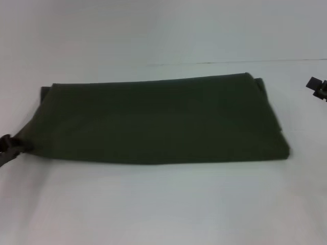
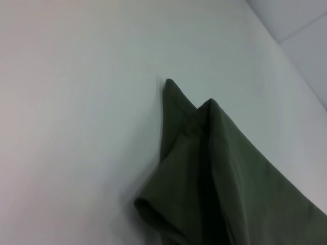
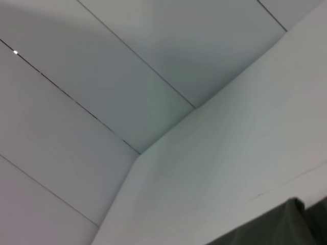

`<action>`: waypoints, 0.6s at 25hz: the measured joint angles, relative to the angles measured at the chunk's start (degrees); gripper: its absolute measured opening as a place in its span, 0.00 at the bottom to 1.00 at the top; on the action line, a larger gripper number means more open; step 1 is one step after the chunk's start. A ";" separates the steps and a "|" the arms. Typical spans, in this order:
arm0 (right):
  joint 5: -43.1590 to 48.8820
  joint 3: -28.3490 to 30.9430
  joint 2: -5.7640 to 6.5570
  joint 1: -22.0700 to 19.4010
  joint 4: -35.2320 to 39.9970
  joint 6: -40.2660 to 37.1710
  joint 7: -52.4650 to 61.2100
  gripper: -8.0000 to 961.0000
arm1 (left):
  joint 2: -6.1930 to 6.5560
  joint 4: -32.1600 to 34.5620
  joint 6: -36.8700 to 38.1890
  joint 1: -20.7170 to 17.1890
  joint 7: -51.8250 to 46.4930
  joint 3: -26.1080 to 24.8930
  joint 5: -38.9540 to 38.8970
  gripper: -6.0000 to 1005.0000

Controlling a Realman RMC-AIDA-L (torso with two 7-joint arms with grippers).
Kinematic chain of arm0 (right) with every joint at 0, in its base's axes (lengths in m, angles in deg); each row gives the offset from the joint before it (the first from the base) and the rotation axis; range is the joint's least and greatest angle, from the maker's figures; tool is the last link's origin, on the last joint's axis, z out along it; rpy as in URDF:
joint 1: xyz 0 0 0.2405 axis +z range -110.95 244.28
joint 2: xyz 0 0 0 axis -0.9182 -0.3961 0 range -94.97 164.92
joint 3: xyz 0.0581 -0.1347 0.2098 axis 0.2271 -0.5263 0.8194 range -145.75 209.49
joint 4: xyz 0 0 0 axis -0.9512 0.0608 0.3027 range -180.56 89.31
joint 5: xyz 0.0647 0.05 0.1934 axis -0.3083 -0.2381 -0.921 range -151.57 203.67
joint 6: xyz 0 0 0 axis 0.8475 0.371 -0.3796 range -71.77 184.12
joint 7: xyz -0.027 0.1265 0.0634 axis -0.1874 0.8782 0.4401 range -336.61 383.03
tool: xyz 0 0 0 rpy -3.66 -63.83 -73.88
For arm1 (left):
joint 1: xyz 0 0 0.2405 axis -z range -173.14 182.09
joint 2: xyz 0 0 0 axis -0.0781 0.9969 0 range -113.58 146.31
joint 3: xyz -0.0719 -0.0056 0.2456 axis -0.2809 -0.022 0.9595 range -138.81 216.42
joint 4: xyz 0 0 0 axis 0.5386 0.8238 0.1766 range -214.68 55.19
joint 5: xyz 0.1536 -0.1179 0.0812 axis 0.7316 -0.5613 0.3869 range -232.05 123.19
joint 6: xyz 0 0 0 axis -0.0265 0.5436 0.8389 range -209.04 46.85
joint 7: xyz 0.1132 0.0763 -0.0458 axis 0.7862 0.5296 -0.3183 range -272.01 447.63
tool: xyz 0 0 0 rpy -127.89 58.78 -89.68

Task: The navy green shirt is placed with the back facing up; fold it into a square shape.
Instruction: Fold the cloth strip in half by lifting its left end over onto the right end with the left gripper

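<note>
Shirt [image 1: 158, 120] folded into a wide band, lying across the middle of the head view on the white table [image 1: 163, 204]. Left gripper [image 1: 10, 147] at the left edge, touching the shirt's lower-left corner, pinching it. Right gripper [image 1: 318, 88] at the right edge, clear of the cloth; fingers unclear.

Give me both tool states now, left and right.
Left tool: at the navy green shirt's left end; closed on the cloth.
Right tool: off the shirt's right end; state cannot be told.
</note>
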 joint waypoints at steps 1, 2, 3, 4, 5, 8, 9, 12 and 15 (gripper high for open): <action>-0.30 0.00 -0.18 0.10 -0.03 0.11 -0.17 0.70 | 0.00 0.36 0.35 -0.61 0.30 -0.78 -0.02 0.03; -0.63 0.00 -0.46 0.24 -0.05 0.35 -0.35 0.70 | 0.00 0.36 0.35 -0.61 0.30 -0.78 -0.02 0.03; -0.94 0.00 -0.86 0.60 -0.08 0.92 -0.46 0.70 | 0.10 1.31 1.25 -2.01 1.03 -2.60 -0.03 0.03; -0.97 0.00 -1.02 0.78 -0.08 1.15 -0.55 0.70 | 0.15 1.76 1.65 -2.56 1.33 -3.31 -0.04 0.03; -0.97 0.00 -1.02 0.78 -0.08 1.15 -0.55 0.70 | 0.19 2.16 2.00 -3.00 1.55 -3.99 -0.04 0.03; -1.13 0.00 -1.84 1.54 -0.14 1.81 -1.32 0.70 | 0.39 3.90 3.03 -4.79 2.16 -6.24 -0.04 0.03; -1.17 0.00 -2.07 1.73 -0.16 2.00 -1.56 0.70 | 0.43 4.20 3.15 -5.10 2.19 -6.40 -0.02 0.03; -1.27 -0.18 -2.74 2.65 -0.22 3.10 -2.00 0.70 | 0.71 5.93 3.88 -6.85 2.27 -7.54 0.09 0.03; -1.27 -0.45 -3.23 3.51 -0.29 4.16 -2.47 0.70 | 1.18 7.82 4.79 -8.64 2.27 -9.49 0.30 0.03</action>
